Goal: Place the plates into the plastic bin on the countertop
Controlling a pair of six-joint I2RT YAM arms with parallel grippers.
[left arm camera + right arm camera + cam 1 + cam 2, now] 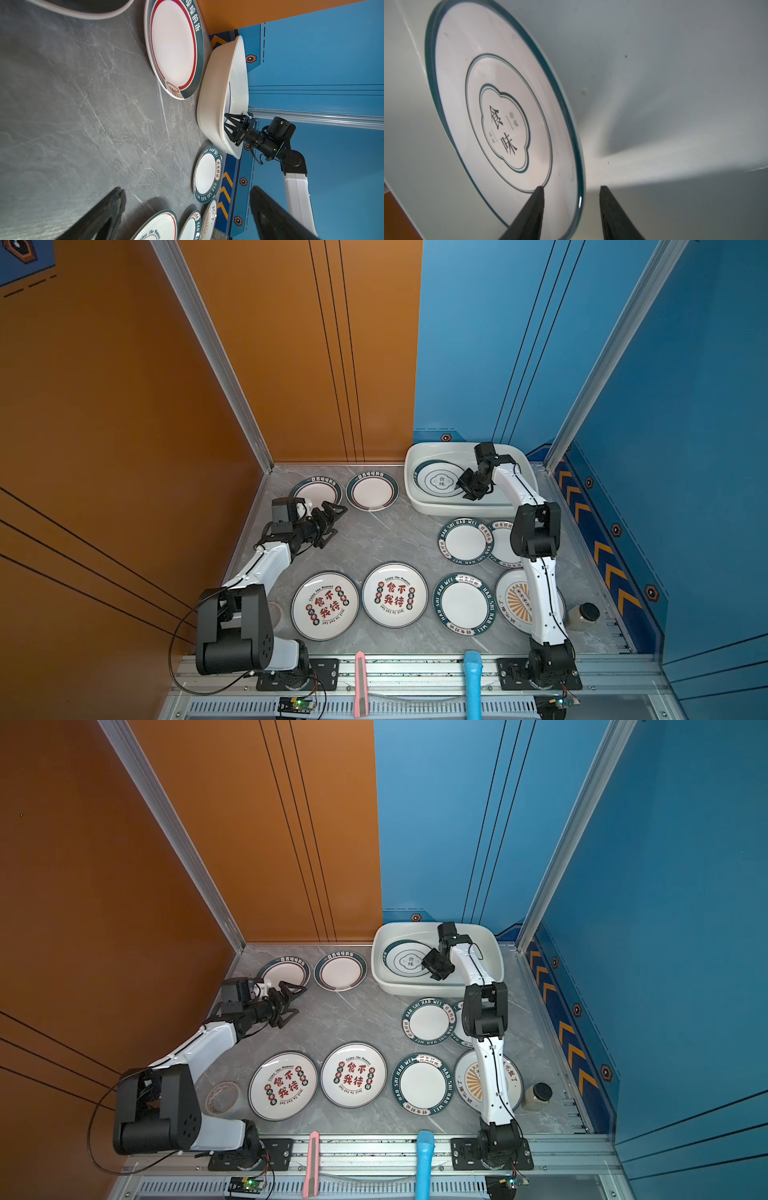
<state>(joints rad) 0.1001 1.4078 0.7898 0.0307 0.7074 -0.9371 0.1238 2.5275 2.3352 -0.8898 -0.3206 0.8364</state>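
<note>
1. The left arm's fingers (336,509) hang wide open and empty above the table (382,539), just beside two green-rimmed plates (372,491) at the back.
2. Six more plates (395,594) lie flat on the table, from the middle to the right.
3. Inside the plastic bin (432,446), the right arm's fingers (532,214) stand partly apart, one on each side of the rim of the cloud-emblem plate (436,481). The plate rests in the bin and no longer looks gripped.
4. The step in hand seems to be the release. The next move calls for lifting the right arm's fingers clear without dragging this plate, then fetching another one.

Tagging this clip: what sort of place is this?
Probably a staged robot test booth, not a kitchen: orange and blue wall panels, an aluminium rail carrying two arms, and plates laid out on a marble-look countertop.
</note>
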